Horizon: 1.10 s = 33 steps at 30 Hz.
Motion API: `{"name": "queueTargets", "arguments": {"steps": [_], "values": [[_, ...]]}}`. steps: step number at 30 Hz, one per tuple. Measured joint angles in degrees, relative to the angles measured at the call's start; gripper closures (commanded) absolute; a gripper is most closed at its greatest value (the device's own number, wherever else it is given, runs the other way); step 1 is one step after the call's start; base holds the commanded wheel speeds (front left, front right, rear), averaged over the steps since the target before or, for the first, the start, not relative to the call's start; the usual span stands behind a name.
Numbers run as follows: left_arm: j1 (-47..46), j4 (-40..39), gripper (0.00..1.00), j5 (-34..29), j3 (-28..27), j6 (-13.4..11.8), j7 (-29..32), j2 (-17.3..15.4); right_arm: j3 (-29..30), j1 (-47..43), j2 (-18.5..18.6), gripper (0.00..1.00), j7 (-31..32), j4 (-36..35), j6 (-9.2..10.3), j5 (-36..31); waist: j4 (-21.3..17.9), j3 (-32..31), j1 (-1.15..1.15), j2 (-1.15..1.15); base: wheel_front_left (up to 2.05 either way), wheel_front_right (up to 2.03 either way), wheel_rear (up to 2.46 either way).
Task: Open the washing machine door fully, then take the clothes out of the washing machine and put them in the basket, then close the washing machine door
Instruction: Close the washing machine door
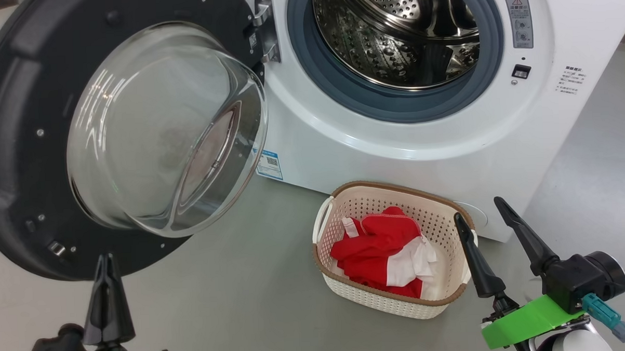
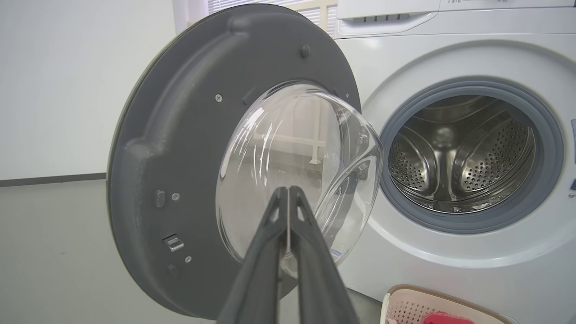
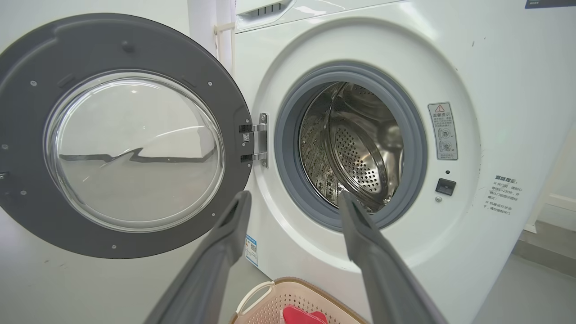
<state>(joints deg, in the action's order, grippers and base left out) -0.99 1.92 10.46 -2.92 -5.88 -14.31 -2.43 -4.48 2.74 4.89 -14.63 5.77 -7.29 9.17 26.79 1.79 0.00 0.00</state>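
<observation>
Left gripper (image 1: 106, 258) lower left, fingers clenched together on nothing, tips aimed at washing machine door (image 1: 15, 154) just ahead. Door swung wide, inner face toward robot, hinge on its right. Right gripper (image 1: 477, 208) spread, empty, beside basket (image 1: 395, 302). Clothes (image 1: 377, 248) in basket, drum (image 1: 391, 37) seemingly bare. Likely next: sweep door's free left edge rightward; left arm nearer

The left fingers (image 1: 101, 307) are pressed together (holding nothing), the right fingers (image 1: 478, 266) spread wide apart.
</observation>
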Motion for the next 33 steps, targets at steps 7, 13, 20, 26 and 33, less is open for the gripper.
{"name": "queueTargets", "arguments": {"steps": [7, 13, 20, 26, 33], "values": [[-0.81, -2.65, 1.0, -0.32, -2.1, -1.25, 0.0, -0.24, 0.0, 0.01, 0.27, 0.0, 0.0, 0.0, 0.0, 0.45, -0.54, 0.36, 0.0, 0.0, 0.0, 0.0, 0.0], [-5.52, -5.59, 1.0, -0.43, -5.06, -1.83, -0.24, -0.93, -0.03, 0.03, 0.45, 0.0, 0.0, 0.15, 0.0, 0.45, -1.44, 0.47, 0.0, 0.0, 0.0, 0.0, 0.0], [-13.42, -7.35, 1.0, -0.98, -8.78, -1.81, -0.42, -3.5, 0.02, 0.1, 0.8, 0.0, 0.0, 0.32, 0.0, 0.44, -2.45, 0.85, 0.0, 0.0, 0.0, 0.0, 0.0], [-21.93, -3.76, 1.0, -0.15, -13.17, -0.87, -0.44, -6.06, 0.16, 0.79, 0.85, 0.0, 0.0, 0.45, 0.0, 0.45, -3.16, 1.36, 0.0, 0.0, 0.0, 0.0, 0.0], [-32.0, 7.48, 1.0, 4.47, -19.23, 1.2, -0.48, -6.94, 0.22, 1.01, 0.92, 0.0, 0.0, 0.6, 0.0, 0.51, -3.6, 1.28, 0.0, 0.0, 0.0, 0.0, 0.0]]}}
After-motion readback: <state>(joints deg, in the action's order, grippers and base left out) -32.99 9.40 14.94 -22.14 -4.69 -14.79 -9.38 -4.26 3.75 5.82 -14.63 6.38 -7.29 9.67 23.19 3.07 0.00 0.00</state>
